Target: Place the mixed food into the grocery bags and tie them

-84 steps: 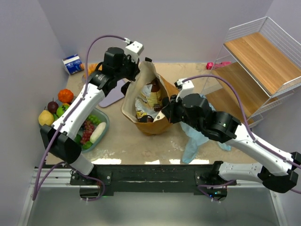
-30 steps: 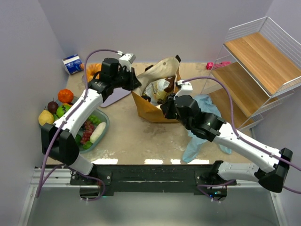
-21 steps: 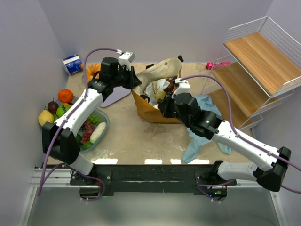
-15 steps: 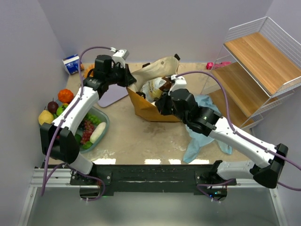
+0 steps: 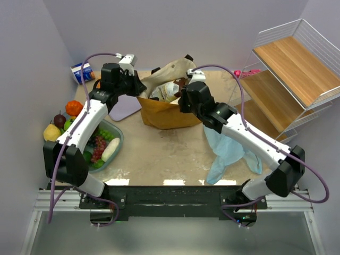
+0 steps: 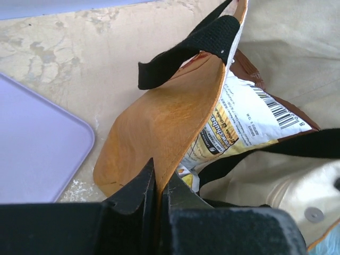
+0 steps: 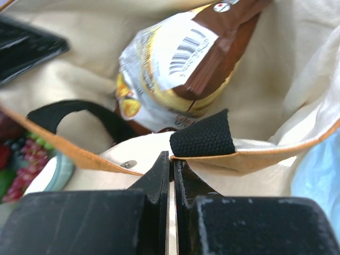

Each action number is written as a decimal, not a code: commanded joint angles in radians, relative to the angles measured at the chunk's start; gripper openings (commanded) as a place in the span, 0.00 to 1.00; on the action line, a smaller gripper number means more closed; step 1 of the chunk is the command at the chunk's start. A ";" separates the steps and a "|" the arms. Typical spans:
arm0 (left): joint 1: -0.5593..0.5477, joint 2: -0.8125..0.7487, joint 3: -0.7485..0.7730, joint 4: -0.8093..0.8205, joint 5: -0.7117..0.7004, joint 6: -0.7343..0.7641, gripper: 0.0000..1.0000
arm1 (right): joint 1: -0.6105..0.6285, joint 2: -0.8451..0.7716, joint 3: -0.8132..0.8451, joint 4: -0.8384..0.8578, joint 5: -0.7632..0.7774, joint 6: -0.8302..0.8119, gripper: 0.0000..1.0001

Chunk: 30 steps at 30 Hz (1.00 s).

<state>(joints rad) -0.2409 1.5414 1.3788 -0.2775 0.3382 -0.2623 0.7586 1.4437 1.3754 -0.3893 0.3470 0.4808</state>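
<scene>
The mustard-tan tote (image 5: 159,114) stands at the middle back with brown snack packets (image 5: 166,91) inside. My left gripper (image 5: 139,87) is at its left rim, shut on a fold of the tan fabric (image 6: 164,127) below a black handle (image 6: 196,45). My right gripper (image 5: 183,103) is at the right rim. In the right wrist view its jaws (image 7: 171,158) are shut on the rim's edge beside the other handle (image 7: 202,139), above a snack packet (image 7: 175,69). The light-blue plastic bag (image 5: 228,149) lies crumpled under my right arm. An orange (image 5: 74,108), plum (image 5: 59,120), green apple (image 5: 70,123) and pear (image 5: 51,133) sit far left.
A clear teal tub (image 5: 118,143) with grapes stands beside the fruit. A lavender board (image 5: 125,109) lies left of the tote. A blue-white carton (image 5: 82,71) is at the back left. A wire shelf rack (image 5: 297,69) fills the right side.
The left gripper has moved slightly left and the right one toward the back wall, and the tote has come with them. The right gripper opened slightly and shut again at the rim.
</scene>
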 commanded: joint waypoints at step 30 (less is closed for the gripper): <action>0.022 -0.064 0.095 0.310 0.082 -0.080 0.97 | -0.245 -0.167 0.117 -0.187 -0.408 -0.182 0.99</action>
<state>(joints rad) -0.2295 1.5776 1.4025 -0.0025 0.4412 -0.3332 0.5159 1.3746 1.4929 -0.5312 -0.0185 0.2985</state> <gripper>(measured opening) 0.958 0.986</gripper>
